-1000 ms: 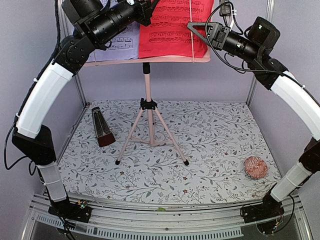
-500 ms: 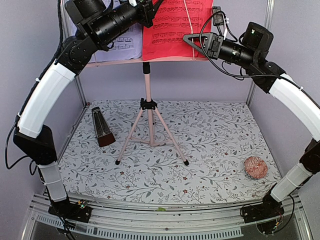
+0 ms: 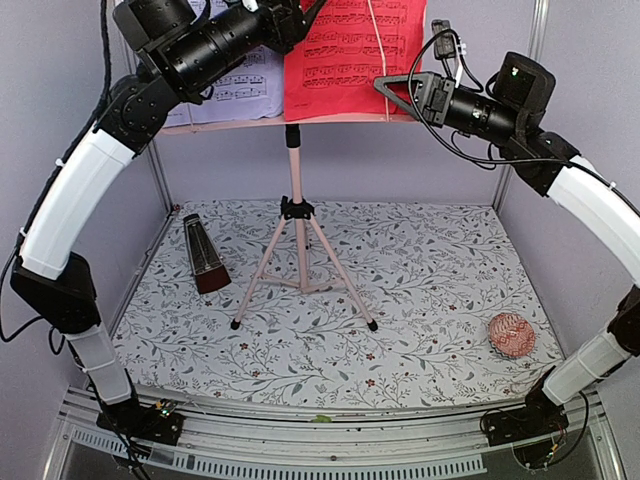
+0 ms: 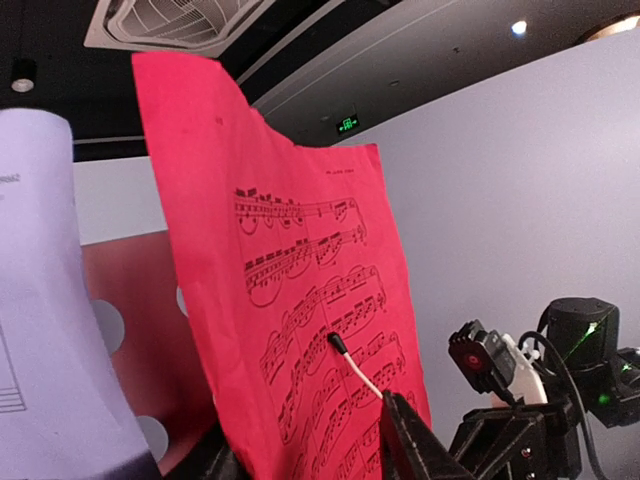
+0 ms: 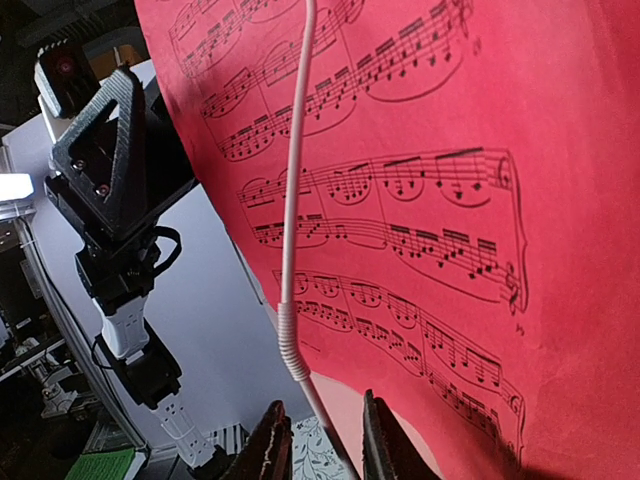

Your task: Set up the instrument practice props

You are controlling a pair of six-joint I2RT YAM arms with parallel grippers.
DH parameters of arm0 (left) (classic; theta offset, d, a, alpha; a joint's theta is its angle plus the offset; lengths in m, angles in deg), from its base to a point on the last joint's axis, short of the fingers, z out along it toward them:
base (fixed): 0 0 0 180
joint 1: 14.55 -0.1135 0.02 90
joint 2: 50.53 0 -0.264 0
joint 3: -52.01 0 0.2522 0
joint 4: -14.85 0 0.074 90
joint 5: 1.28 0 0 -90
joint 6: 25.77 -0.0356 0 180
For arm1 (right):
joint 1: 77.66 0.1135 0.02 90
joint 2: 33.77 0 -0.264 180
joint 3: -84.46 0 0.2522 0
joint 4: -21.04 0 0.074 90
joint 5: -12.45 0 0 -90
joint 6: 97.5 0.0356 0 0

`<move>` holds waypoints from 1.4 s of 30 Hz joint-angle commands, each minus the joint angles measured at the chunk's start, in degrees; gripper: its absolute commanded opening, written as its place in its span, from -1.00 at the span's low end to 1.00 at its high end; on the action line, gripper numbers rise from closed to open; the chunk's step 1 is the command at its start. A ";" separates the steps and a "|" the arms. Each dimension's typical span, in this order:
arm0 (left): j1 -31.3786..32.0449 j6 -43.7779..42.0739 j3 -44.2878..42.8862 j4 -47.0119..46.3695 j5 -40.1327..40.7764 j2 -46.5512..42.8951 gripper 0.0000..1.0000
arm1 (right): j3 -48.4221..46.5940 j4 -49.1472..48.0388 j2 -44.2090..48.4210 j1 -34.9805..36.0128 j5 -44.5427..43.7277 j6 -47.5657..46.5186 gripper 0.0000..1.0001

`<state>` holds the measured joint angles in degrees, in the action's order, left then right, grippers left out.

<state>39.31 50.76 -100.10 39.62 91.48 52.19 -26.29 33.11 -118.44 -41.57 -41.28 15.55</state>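
My right jaws (image 5: 325, 445) are standing only narrowly apart. A thin white wire (image 5: 295, 200) is running down the face of the red sheet (image 5: 480, 200) and passing between their tips. As far as I can see neither tip is touching it, so they are gripping nothing.

My left jaws (image 3: 285, 18) are gaping wide at the left edge of that same red sheet, high above the far edge of the surface (image 3: 430, 260). In my left wrist view the lower part of the sheet is dropping between the two fingers (image 4: 410, 450). I cannot tell whether either one is touching the paper.

The pink stand (image 3: 297, 230) is standing on its three legs around the middle of the surface, a little toward the left edge. Its ledge (image 3: 330, 118) is sitting high up, below both my wrists. It is carrying the lilac sheet (image 3: 235, 85) on the left and the red sheet on the right, side by side, with their bottom edges resting on it. My right jaws are reaching in at the red sheet's lower right part.

The dark brown metronome (image 3: 205, 258) is standing near the left edge of the surface, just left of the stand's legs and clear of them. A small pink knitted ball (image 3: 511, 335) is lying by the right edge, toward the near right corner, well apart from everything else.
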 commanded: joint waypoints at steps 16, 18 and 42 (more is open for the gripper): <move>0.78 4.73 23.26 -4.06 -6.26 -20.52 0.76 | 13.18 -4.16 10.93 0.38 -2.01 1.03 0.05; 0.80 5.38 28.02 -4.86 -6.05 -24.08 0.90 | 15.28 -4.15 12.46 0.36 -2.42 0.95 0.20; 0.71 22.32 76.74 -6.66 -0.67 -60.15 0.92 | 46.02 -11.63 20.49 0.46 -5.27 5.21 0.98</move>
<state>39.82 66.80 -29.78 34.70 89.36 -5.01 16.02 25.98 -97.76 -41.35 -45.80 18.70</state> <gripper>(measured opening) 0.960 0.989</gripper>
